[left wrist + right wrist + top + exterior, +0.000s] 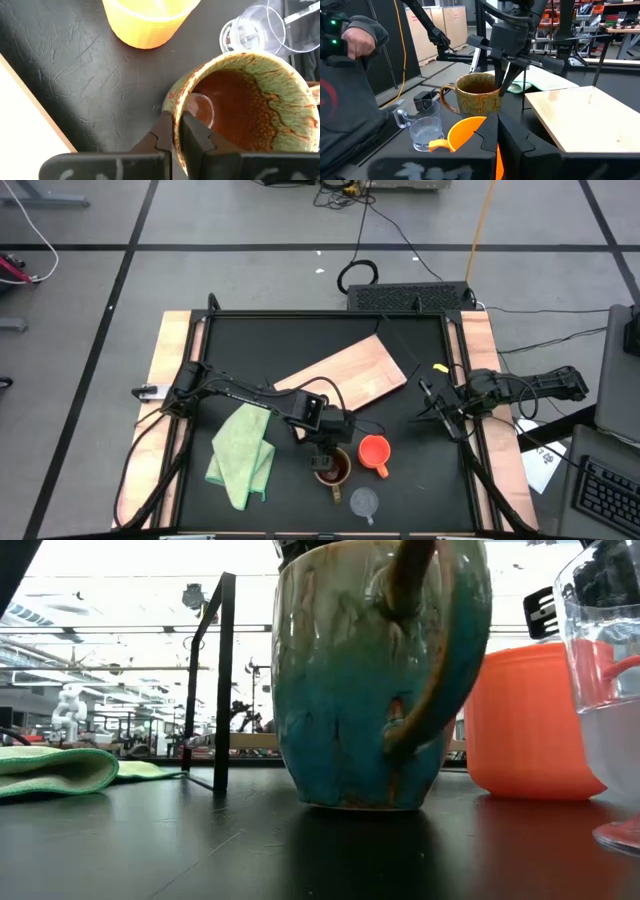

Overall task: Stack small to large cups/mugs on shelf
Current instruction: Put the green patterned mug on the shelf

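Seen from above, the left gripper [326,452] reaches in over the brown mug [332,468] near the table's front edge, with the orange mug [375,451] just beside it and the clear glass cup [365,502] a little nearer the front. The shelf [345,374], a pale wood board, lies tilted behind them, and the green cloth [243,455] sits off to the mugs' left. The right gripper [440,406] waits at the table's right edge, well apart from the mugs.

At table height, the brown mug [375,675] stands upright on the black surface, so it looks not yet lifted; the orange mug [525,720] and glass cup [605,690] stand to its right.

Through the left wrist camera, the two fingers [162,137] straddle the brown mug's [245,105] rim, one outside the wall and one inside, closed tight on it, probably because the rim is the easiest hold for carrying the largest vessel to the board first.

From the right wrist camera, the left gripper [506,75] comes down into the mug [477,100], with the shelf [580,120] close beside it. The right gripper's own fingers sit nearly together, holding nothing.
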`<state>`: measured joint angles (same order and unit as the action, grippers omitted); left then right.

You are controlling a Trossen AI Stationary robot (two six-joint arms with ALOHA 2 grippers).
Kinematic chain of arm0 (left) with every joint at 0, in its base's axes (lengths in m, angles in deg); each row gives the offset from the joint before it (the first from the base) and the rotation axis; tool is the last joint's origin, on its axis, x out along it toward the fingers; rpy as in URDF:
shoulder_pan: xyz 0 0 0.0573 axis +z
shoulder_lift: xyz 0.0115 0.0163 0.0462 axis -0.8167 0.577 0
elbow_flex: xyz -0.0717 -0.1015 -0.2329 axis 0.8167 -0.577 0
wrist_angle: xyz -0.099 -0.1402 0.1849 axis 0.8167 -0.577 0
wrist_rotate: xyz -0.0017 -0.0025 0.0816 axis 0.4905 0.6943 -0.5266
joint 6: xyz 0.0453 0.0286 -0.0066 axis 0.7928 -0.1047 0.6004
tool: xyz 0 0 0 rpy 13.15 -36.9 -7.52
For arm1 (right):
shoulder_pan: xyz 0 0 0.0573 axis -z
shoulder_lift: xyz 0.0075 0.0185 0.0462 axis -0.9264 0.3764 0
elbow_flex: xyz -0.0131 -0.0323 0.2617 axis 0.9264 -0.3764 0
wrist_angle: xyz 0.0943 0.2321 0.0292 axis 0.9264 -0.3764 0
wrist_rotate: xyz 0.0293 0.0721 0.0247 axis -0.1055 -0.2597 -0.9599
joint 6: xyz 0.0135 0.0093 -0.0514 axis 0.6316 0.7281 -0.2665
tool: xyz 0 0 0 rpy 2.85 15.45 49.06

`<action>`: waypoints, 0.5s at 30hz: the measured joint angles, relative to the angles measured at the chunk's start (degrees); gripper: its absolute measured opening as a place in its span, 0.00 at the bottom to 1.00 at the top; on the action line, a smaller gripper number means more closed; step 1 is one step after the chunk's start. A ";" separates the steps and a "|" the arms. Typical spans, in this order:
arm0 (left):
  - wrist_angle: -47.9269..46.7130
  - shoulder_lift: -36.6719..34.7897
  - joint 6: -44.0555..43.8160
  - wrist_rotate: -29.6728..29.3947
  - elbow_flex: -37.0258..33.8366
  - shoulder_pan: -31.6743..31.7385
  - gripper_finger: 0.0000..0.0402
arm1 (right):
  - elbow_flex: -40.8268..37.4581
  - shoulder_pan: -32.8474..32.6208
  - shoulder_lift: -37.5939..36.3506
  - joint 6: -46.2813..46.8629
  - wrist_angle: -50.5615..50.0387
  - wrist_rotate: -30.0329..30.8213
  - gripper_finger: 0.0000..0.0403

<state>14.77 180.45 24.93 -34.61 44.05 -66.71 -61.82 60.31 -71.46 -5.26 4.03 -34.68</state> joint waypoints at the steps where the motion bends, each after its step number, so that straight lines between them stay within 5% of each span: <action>1: 0.18 0.00 -0.67 0.00 0.00 0.12 0.04 | 0.01 -0.01 0.00 -0.04 0.00 0.00 0.00; 15: 1.51 -1.27 -5.23 -1.62 -0.11 1.58 0.04 | 0.02 0.00 0.00 -0.04 0.11 0.00 0.00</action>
<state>16.28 179.18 19.69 -36.23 43.94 -65.13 -61.81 60.31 -71.46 -5.30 4.14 -34.68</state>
